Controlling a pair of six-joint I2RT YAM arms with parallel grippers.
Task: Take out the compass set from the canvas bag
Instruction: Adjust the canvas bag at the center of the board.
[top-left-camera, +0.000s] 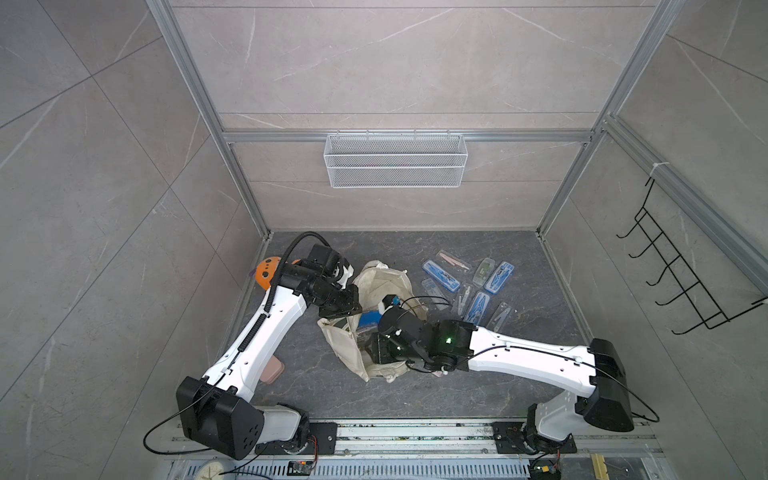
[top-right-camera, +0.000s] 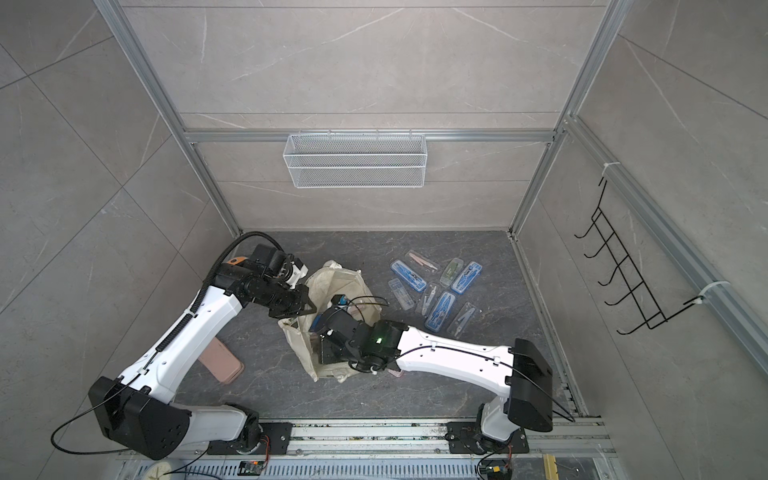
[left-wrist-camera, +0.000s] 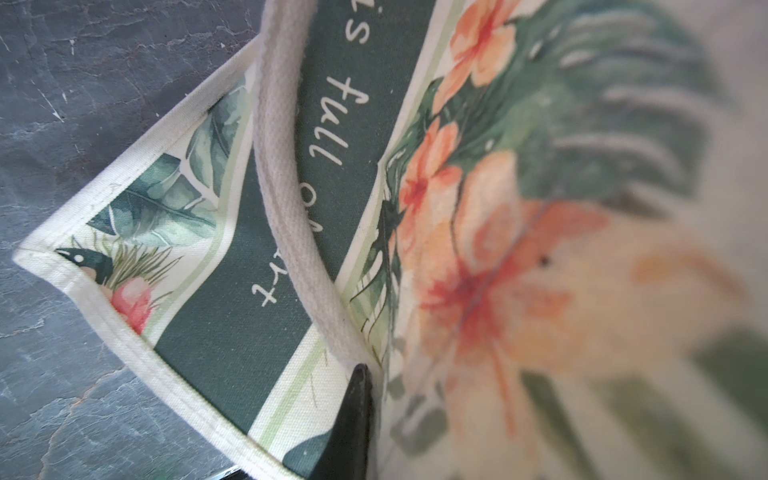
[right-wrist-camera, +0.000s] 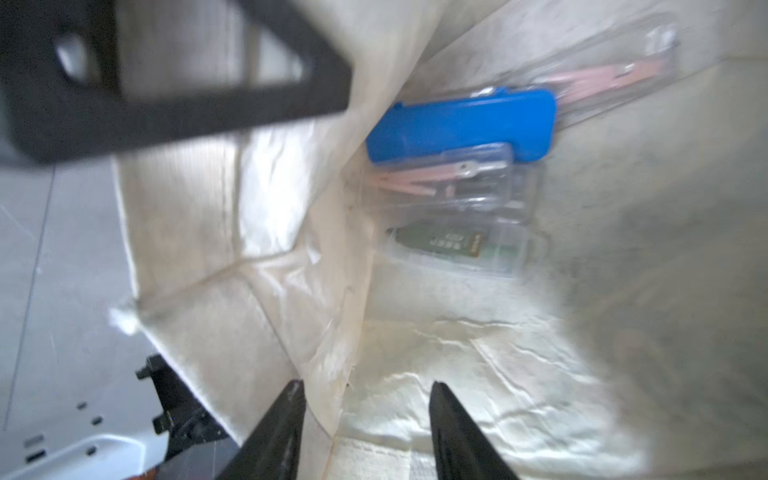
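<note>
Top views, bag: the soft cream-white canvas bag (top-left-camera: 384, 276) with a dark green printed panel lies slumped mid-worktop, its mouth gaping. A blue hard-plastic compass set case (top-left-camera: 368, 320) shows inside.
Top views, room: the dark grey marbled worktop (top-left-camera: 511, 391) has a pink case on the near left side. A scatter of blue and clear compass cases (top-left-camera: 478, 307) crowds the far right (a set-down should steer clear of it).
Left wrist, left tool: the left tool (left-wrist-camera: 368, 399) is clamped on the bag's rim beside a woven cream loop handle (left-wrist-camera: 284, 187), propping the mouth. The cloth is limp and would likely sag if let go.
Right wrist, right tool: the right tool (right-wrist-camera: 366, 390) stands open and empty, just inside the mouth.
Right wrist, compass set: the blue case lies deep inside, partly over a clear case with a pink compass (right-wrist-camera: 449, 187). It is probably light, rigid and slick, best pinched across its narrow width.
Right wrist, edges: cloth walls crowd both sides, so a straight withdrawal looks safest.
</note>
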